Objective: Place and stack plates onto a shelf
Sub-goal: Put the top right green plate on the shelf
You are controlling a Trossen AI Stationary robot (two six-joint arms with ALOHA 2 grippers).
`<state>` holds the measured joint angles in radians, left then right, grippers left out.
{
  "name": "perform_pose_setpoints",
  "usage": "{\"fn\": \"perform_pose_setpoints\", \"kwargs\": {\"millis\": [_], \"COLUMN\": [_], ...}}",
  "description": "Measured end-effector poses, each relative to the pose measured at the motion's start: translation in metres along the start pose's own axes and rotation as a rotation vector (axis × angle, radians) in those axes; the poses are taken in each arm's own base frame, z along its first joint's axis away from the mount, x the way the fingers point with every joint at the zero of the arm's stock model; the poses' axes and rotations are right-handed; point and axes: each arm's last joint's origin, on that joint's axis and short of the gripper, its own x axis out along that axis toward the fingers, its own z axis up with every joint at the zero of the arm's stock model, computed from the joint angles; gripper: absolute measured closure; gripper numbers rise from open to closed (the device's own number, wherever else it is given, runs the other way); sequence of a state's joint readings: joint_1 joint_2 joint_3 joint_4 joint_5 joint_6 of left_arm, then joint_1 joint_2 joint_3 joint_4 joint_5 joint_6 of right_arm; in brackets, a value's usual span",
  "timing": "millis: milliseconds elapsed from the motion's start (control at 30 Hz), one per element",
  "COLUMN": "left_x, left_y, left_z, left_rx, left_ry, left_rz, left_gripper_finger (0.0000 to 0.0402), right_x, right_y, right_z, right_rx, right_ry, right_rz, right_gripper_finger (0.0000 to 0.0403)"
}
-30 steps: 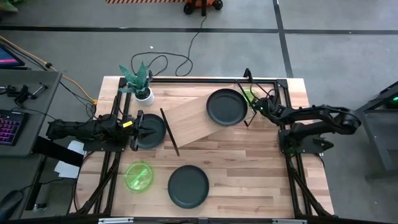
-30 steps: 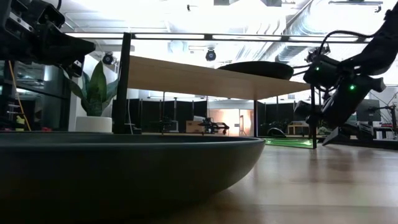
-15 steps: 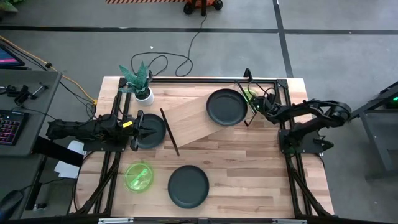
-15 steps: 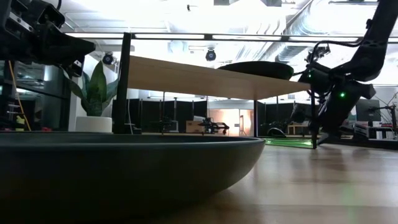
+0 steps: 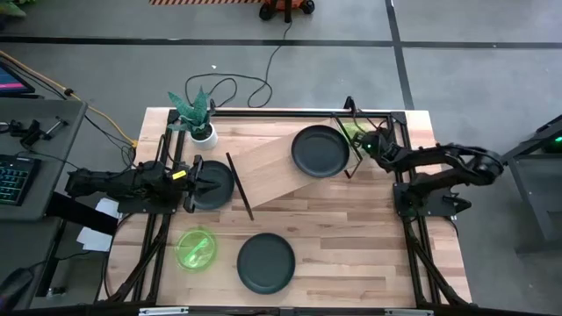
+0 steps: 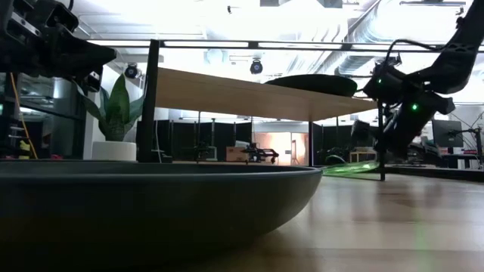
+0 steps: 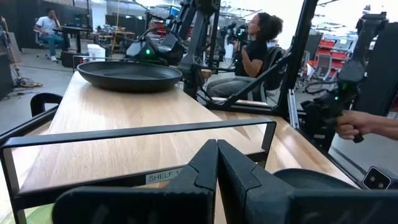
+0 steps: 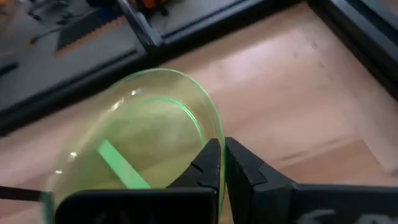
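Note:
The shelf (image 5: 281, 162) stands slantwise across the table's middle, and one dark plate (image 5: 320, 151) lies on its right end. At that end a translucent green plate (image 5: 350, 133) sits low beside the shelf, with my right gripper (image 5: 363, 143) shut on it. My left gripper (image 5: 198, 183) is shut on nothing and hovers at shelf height over another dark plate (image 5: 215, 184) at the shelf's left end. A second green plate (image 5: 196, 248) and a third dark plate (image 5: 265, 262) lie flat on the table near the front. My right gripper pinches the green plate's rim (image 8: 210, 127) between its two fingers (image 8: 208, 167), on the side toward the table's right edge. The fingers come from the right, slanting down. The plate (image 6: 349, 168) is tilted, with the held side raised and the opposite side low at the table.
A potted plant (image 5: 198, 118) stands at the far left corner. Black frame rails (image 5: 413, 228) run along the table's sides, and thin shelf legs (image 6: 380, 143) stand beside the green plate. People sit beyond the table (image 7: 252, 53), and a hand (image 7: 364, 123) shows at the right.
My right gripper, low beside the shelf's right end, has shut on the green plate's rim. It has then risen a little, so the plate's held side has tipped up while its other side stays low.

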<state>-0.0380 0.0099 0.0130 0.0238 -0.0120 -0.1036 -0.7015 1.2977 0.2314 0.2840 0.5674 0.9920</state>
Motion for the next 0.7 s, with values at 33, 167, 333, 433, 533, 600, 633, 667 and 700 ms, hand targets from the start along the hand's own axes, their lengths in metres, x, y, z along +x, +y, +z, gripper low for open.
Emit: {"fn": "perform_pose_setpoints", "kwargs": {"millis": [33,167,333,433,533,600,633,667,700], "left_x": [0.000,0.000,0.000,0.000,0.000,0.000,0.000,0.000,0.000], "left_y": [0.000,0.000,0.000,0.000,0.000,0.000,0.000,0.000,0.000], "left_z": [0.000,0.000,0.000,0.000,0.000,0.000,0.000,0.000,0.000], "left_rx": [0.000,0.001,0.001,0.001,0.001,0.001,0.001,0.001,0.002], "left_ry": [0.000,0.002,0.002,0.002,0.002,0.001,0.001,0.001,0.001], "left_rz": [0.000,0.000,0.000,0.000,0.000,0.000,0.000,0.000,0.000], "left_gripper_finger": [0.0401,0.0401,0.0401,0.0401,0.0401,0.0401,0.0401,0.0401,0.0401], "right_x": [-0.001,-0.006,-0.010,-0.012,-0.013,-0.013,-0.013,-0.012,-0.012], "right_y": [0.001,0.003,0.004,0.004,0.004,0.004,0.004,0.004,0.005], "right_z": [0.003,0.014,0.024,0.027,0.030,0.031,0.031,0.031,0.032], "right_rx": [0.005,0.038,0.051,0.056,0.057,0.053,0.055,0.055,0.053], "right_ry": [-0.001,0.005,0.021,0.024,0.039,0.059,0.075,0.095,0.116], "right_rz": [0.015,0.088,0.162,0.193,0.219,0.241,0.254,0.276,0.303], "right_gripper_finger": [0.0403,0.0403,0.0403,0.0403,0.0403,0.0403,0.0403,0.0403,0.0403]}}
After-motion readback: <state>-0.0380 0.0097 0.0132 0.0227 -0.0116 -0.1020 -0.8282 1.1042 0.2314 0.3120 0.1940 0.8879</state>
